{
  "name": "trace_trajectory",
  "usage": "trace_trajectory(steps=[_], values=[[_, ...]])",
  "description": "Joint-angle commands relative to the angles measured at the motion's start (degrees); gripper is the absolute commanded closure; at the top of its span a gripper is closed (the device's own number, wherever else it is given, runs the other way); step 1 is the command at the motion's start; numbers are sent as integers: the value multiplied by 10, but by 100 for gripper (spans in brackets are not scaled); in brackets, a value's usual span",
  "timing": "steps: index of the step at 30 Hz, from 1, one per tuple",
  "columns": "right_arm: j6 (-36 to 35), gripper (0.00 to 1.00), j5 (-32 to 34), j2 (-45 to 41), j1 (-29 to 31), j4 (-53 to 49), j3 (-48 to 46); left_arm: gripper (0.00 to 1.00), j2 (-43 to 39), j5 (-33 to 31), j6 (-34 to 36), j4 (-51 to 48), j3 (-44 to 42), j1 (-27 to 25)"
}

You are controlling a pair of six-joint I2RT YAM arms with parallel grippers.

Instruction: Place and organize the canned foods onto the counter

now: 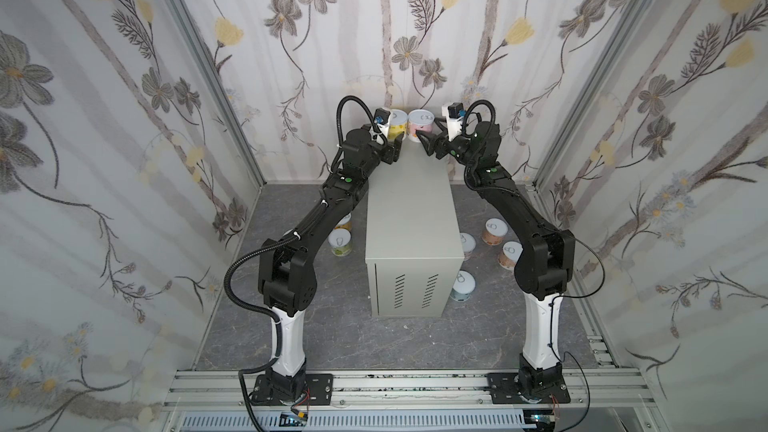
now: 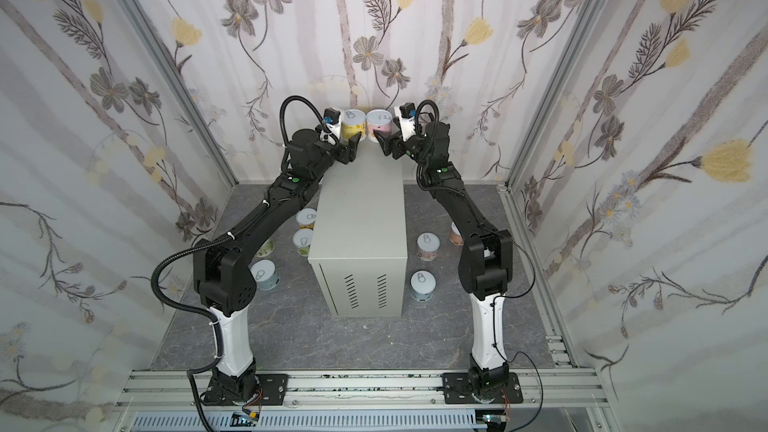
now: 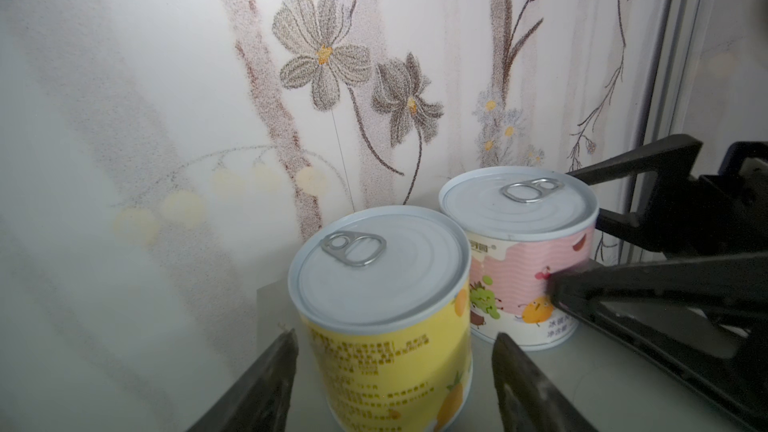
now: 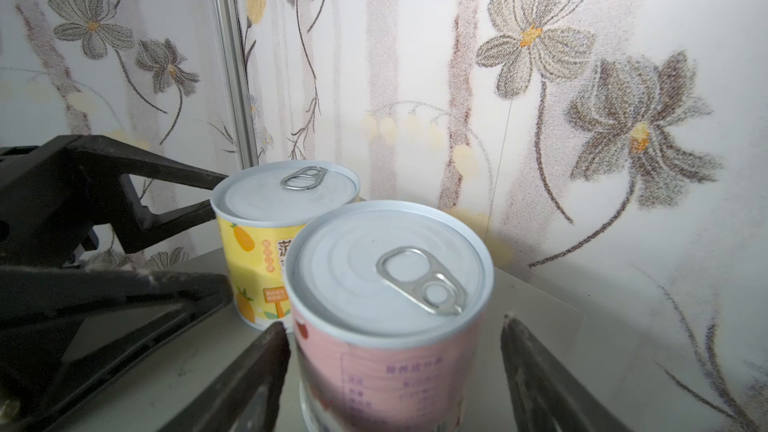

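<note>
Blue can (image 1: 462, 284) stands nearest the arm bases, upright on the floor (image 1: 353, 338), just beside the counter (image 1: 411, 209) at its front right corner. Off the front left corner sits a second blue can (image 2: 264, 274), partly behind the left arm's elbow.

Bit further back, left side: green can (image 1: 340, 241) upright near the counter's side wall, w/ another can right behind it, half hidden under the arm. Right side, approx same depth: one can tucked close to the counter, its lid partly cut off by the counter's edge. Further out are an orange can (image 1: 494, 231) and a second orange can (image 1: 512, 255) next to the right arm's elbow. All on the floor, lids up.

Far end of the counter top, by the flowered wall (image 1: 386, 35): 2 cans close side by side, can't tell if touching. The yellow can (image 1: 399, 122) is on the left & the pink can (image 1: 420, 128) on the right, both upright, pull tabs up.

At the yellow can the left gripper (image 3: 395, 336) straddles the lower body. Its fingers (image 3: 270, 380) are apart, w/ a slim gap each side. At the pink can the right gripper (image 4: 395, 324) does likewise: jaws apart, one finger v. close to the label, the other w/ a clear gap. Neither clamps anything. In both top views the 2 grippers face each other across the counter's far end.
</note>
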Motion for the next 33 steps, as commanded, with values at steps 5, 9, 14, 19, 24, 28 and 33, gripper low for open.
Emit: trace_trajectory(steps=[5, 9, 14, 19, 24, 28, 33], values=[[-9, 25, -23, 15, 2, -15, 12, 25, 7, 7, 33, -82, -5, -2], [-9, 26, -20, 20, 2, -21, 19, 25, 7, 9, 32, -82, -6, -2], [-10, 28, -16, 25, 2, -24, 23, 25, 7, 11, 31, -83, -8, -3], [-9, 30, -16, 31, 1, -25, 31, 25, 7, 11, 31, -82, -8, -2], [-9, 30, -13, 35, 2, -29, 37, 25, 7, 10, 32, -84, -8, -3], [-10, 30, -12, 34, 2, -32, 37, 26, 7, 12, 32, -84, -7, -2], [-10, 18, -9, 31, 2, -35, 36, 28, 8, 15, 32, -83, -5, -2]])
